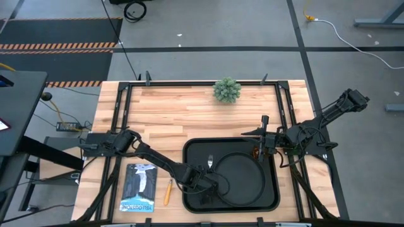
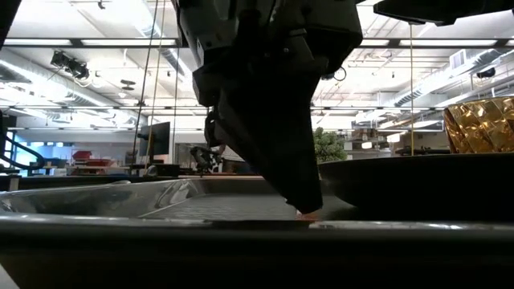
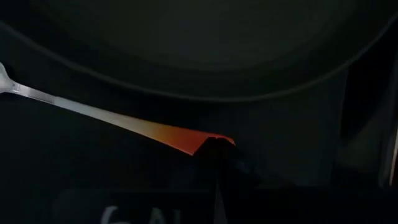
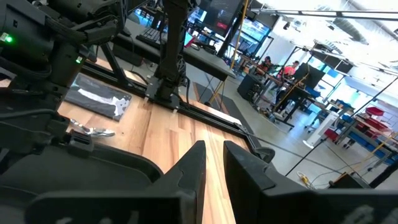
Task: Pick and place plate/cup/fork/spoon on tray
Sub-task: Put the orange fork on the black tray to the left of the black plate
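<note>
Left gripper (image 1: 203, 181): low over the tray's left part, beside the plate; jaws closed on the red-orange handle end of the fork (image 3: 118, 119).
Fork: on the tray floor, tines toward the tray's far edge, just left of the plate.
Plate (image 1: 243, 180): inside the tray (image 1: 192, 151), right of centre.
Cup (image 2: 482, 124): amber, at the tray's right edge.
Spoon (image 1: 168, 191): on the counter (image 1: 177, 113), between tray and a booklet (image 1: 139, 187).
Right gripper (image 1: 265, 140): over the tray's right edge; jaws slightly apart, holding nothing.
Plant (image 1: 226, 89): near the counter's far edge.
</note>
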Controlling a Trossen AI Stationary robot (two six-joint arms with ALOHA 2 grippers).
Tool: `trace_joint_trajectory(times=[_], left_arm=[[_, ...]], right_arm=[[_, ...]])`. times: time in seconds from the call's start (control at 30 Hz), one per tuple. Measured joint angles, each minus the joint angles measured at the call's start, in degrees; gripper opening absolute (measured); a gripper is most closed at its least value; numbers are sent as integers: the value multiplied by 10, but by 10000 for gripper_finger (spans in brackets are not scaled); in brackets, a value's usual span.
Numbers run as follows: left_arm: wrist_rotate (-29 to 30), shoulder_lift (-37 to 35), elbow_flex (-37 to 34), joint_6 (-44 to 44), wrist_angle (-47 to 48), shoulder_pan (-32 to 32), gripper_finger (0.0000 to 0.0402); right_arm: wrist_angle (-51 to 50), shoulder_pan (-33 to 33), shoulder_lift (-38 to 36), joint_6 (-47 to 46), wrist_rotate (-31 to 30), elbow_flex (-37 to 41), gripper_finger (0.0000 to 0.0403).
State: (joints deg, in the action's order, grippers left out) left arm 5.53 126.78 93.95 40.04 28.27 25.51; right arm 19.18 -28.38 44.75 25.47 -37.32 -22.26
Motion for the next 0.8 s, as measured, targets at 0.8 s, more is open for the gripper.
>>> trace_joint_trajectory(times=[0.8], left_arm=[[50, -4, 0, -112, 60, -16, 15]], right_arm=[[0, 0, 0, 0, 0, 0, 63]])
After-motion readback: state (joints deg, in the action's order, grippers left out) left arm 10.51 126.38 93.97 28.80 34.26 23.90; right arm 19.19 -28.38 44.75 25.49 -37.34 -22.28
